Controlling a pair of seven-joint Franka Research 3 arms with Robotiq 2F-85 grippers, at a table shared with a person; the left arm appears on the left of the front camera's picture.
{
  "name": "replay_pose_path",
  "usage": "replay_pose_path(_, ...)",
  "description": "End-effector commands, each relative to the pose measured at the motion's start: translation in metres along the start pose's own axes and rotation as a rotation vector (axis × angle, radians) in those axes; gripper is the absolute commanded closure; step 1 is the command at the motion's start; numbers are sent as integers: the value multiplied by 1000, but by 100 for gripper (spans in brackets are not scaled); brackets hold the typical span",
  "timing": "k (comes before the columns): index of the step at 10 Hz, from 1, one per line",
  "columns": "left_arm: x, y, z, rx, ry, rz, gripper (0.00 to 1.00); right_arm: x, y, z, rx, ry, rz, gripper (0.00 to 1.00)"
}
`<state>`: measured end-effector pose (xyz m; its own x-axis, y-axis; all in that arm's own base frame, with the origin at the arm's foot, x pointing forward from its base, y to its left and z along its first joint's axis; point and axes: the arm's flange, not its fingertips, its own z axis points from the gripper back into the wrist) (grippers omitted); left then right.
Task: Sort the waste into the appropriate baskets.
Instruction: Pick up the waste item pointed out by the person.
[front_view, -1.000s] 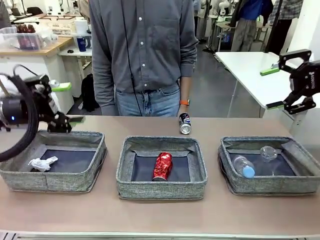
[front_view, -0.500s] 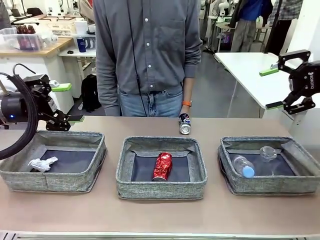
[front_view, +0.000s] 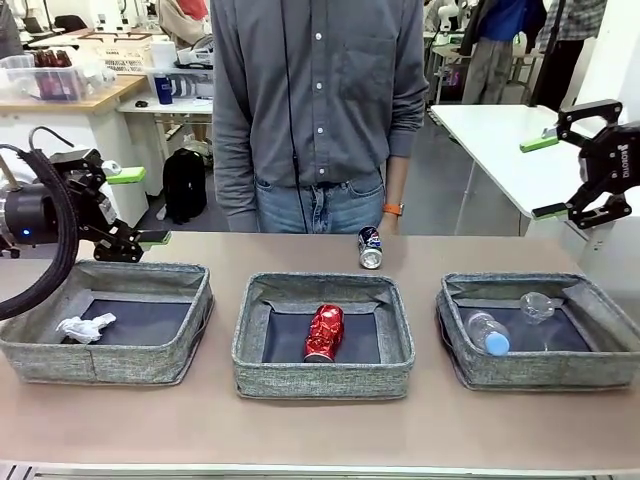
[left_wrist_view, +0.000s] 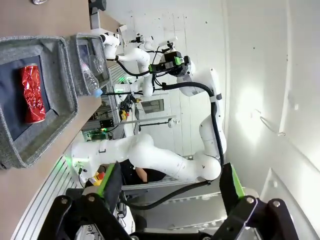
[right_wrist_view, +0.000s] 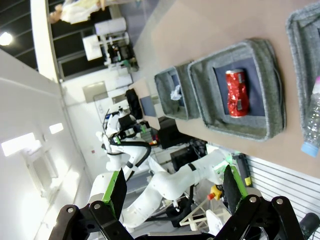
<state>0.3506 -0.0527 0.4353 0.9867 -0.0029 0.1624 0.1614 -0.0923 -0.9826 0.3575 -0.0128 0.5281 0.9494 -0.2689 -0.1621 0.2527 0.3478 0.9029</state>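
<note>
From the front, a brown counter carries three grey woven baskets in a row, with a person in a grey shirt standing at the far edge and white worktables behind. The left basket holds a crumpled white paper wad; the middle basket holds a dented red soda can lying with its long axis running away from me; the right basket holds a clear blue-capped bottle, cap toward the near side, and a clear plastic cup. A dark blue soda can lies on the bare counter just behind the middle basket, pointing front to back. The left tool hangs spread and empty over the left basket's far rim; the right tool is raised, spread and empty too. The left wrist view shows the red can sideways in its basket, green pads apart. The right wrist view shows the can, the bottle's cap end, and fingers parted on nothing.
</note>
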Motion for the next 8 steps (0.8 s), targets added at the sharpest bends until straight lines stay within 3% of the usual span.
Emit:
replay_pose_path(1, -2, -3, -3, -10, -18, 10, 0, 0, 2, 3, -6, 13, 6, 0)
replay_pose_path(8, -2, -3, -3, -10, -18, 10, 0, 0, 2, 3, -6, 13, 6, 0)
